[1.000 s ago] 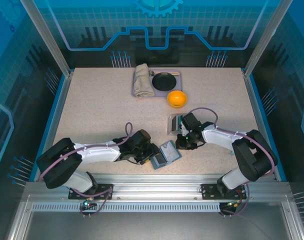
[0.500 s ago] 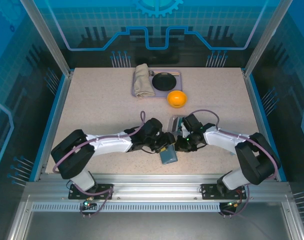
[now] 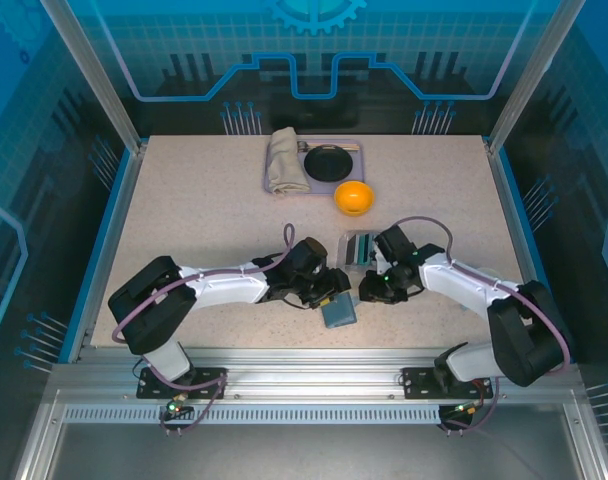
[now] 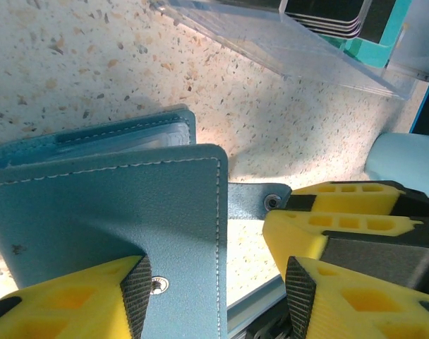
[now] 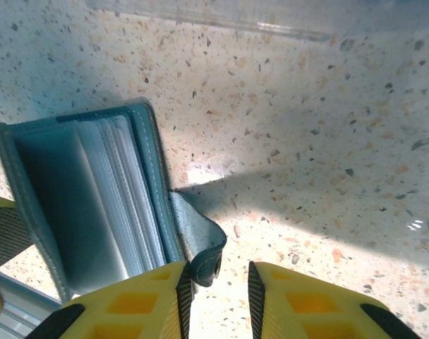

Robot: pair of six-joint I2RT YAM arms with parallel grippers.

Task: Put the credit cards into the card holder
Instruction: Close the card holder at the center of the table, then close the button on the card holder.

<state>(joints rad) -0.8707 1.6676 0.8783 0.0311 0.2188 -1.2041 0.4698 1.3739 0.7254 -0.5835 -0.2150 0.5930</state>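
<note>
"Left gripper (image 4: 218,289), how is it standing?"

"About half open. One pad is pressed on the cover of the card holder (image 4: 109,205), right by the snap stud. The other finger stands off the holder's edge with bare surface (image 4: 94,56) showing between, so nothing is squeezed."

"And the right gripper (image 5: 214,282)?"

"Only a narrow gap there. The holder's strap (image 5: 200,244) curls in between its fingertips and lies against one pad. A sliver of surface shows beside the other, so it isn't pinched from both sides."

"Where is the card holder?"

"Near the front edge of the surface, about the middle, with a gripper at each side. It's partly open, with its clear sleeves (image 5: 94,191) fanned inside."

"The credit cards (image 4: 324,10)?"

"Stacked in the clear case (image 4: 271,35) just behind the holder, dark ones over a greenish one. Farther back is an orange (image 3: 353,196) bowl, then a tray (image 3: 319,188) with a folded cloth (image 3: 284,160) and a dark dish (image 3: 329,162)."
</note>
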